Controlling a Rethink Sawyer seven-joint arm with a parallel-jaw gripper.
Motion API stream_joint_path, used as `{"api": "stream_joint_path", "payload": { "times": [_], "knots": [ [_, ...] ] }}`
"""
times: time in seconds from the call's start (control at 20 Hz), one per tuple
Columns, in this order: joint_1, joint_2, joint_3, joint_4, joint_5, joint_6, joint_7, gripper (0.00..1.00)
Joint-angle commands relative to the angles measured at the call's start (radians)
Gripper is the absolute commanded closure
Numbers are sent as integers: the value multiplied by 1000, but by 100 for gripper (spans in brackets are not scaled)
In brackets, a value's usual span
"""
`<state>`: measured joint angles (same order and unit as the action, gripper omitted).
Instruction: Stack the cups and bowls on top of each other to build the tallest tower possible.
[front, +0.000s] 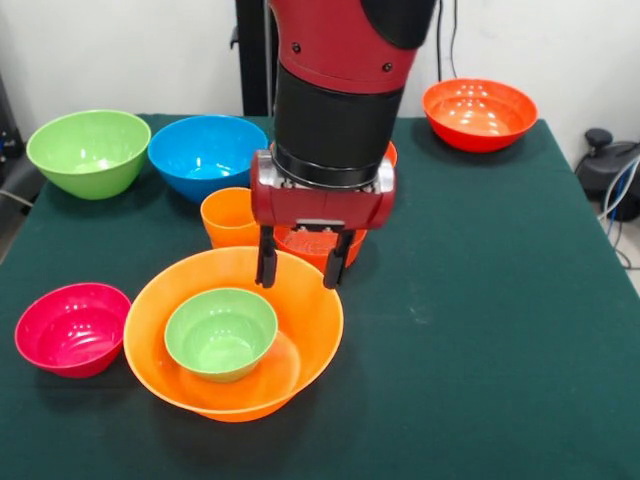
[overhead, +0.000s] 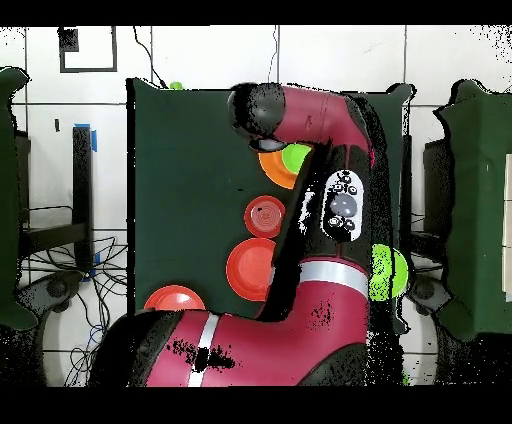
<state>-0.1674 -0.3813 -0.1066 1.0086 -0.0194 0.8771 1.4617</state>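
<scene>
Over the far rim of the largest orange bowl (front: 300, 330) you see the gripper (front: 299, 268) hanging with its two dark fingers spread and nothing between them. Inside that bowl sits the small green bowl (front: 220, 332), upright, resting against the bowl's near left side. Just behind the gripper stands a small red-orange bowl (front: 312, 247), partly hidden by the fingers, and to its left the orange cup (front: 226, 217), upright on the green table (front: 480, 300). Farther out you find the blue bowl (front: 207, 155) and a large green bowl (front: 89, 151) at the far left, a pink bowl (front: 72, 328) at the near left, and another red-orange bowl (front: 479, 113) at the far right corner.
</scene>
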Motion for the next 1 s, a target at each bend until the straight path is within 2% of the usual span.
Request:
{"api": "stream_joint_path", "payload": {
  "times": [0.05,0.3,0.5,0.6,0.75,1.0],
  "knots": [
    [-53,-66,83,159,20,73,29,0],
    [-62,-154,90,402,15,-88,48,0],
    [-58,-240,74,579,14,-125,71,0],
    [-79,-261,93,675,9,-207,68,0],
    [-107,-276,115,802,-10,-324,70,0],
    [-130,-262,129,918,-44,-458,86,0]
  ]
}}
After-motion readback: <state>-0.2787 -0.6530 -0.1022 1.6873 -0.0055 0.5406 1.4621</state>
